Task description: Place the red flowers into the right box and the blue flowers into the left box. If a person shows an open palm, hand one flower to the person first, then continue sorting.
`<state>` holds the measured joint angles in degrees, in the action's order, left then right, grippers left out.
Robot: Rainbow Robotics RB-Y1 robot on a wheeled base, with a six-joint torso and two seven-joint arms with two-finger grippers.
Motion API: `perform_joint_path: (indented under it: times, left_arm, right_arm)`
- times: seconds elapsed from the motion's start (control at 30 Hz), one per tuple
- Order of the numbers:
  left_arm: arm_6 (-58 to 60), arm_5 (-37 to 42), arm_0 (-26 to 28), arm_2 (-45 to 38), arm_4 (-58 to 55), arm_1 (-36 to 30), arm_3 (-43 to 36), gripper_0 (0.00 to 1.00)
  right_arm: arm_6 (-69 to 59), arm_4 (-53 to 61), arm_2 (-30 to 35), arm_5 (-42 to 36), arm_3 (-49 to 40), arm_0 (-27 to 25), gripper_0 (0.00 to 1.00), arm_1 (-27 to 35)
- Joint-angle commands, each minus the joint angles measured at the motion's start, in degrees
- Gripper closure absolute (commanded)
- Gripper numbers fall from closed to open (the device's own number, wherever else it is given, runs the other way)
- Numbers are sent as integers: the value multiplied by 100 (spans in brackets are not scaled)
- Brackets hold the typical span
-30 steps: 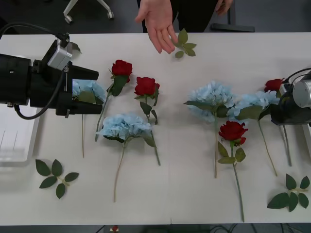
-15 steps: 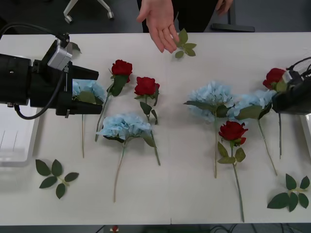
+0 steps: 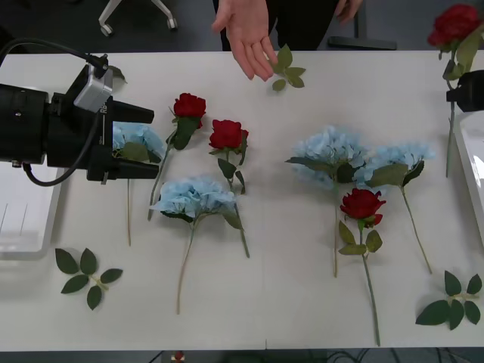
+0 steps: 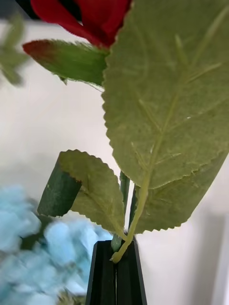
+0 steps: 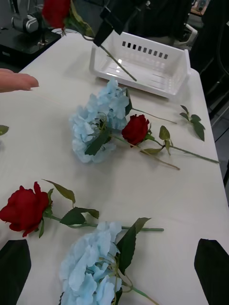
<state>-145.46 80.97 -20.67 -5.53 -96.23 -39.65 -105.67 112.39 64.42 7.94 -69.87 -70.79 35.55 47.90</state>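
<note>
My right gripper [image 3: 463, 89] hangs above the table's far right corner, shut on the stem of a red rose [image 3: 454, 23] lifted off the table; its black fingers [image 4: 116, 276] pinch the stem below a big leaf. Three red flowers lie on the table [image 3: 189, 106] [image 3: 227, 134] [image 3: 361, 204] among blue flowers [image 3: 193, 197] [image 3: 329, 155] [image 3: 397, 159]. My left gripper [image 3: 147, 144] is open just over another blue flower [image 3: 132, 140]. A person's open palm [image 3: 249, 38] reaches over the far edge. The right box [image 3: 473, 174] and the left box [image 3: 23, 219] sit at the table's ends.
Loose green leaf sprigs lie at the front left [image 3: 85, 276], front right [image 3: 454, 302] and beside the hand [image 3: 286, 69]. The left wrist view has the right box [image 5: 143, 66] across the table, with the lifted rose [image 5: 55, 12] above it.
The right gripper has risen from the table's right side toward the far right corner, carrying the red rose up with it. The left arm and the person's hand have stayed put.
</note>
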Motion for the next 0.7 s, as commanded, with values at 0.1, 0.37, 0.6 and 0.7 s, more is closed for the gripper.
perform_joint_path:
  times: [0.1, 0.37, 0.6, 0.7]
  left_arm:
    - [-87, -64, 37, 44, 26, 18, -102, 0]
    - [-96, -64, 37, 44, 26, 27, -102, 0]
    - [-105, -64, 37, 44, 26, 27, -102, 0]
    - [-105, -55, 46, 44, 17, 18, -102, 0]
  right_arm:
    - [1049, 1292, 6, 1133, -497, 216, 100, -105]
    - [2112, 2206, -275, 1959, -567, 770, 100, -598]
    - [3096, 2461, -355, 2144, -567, 1297, 100, -1063]
    - [3545, 2610, -522, 2197, -567, 1569, 100, -1213]
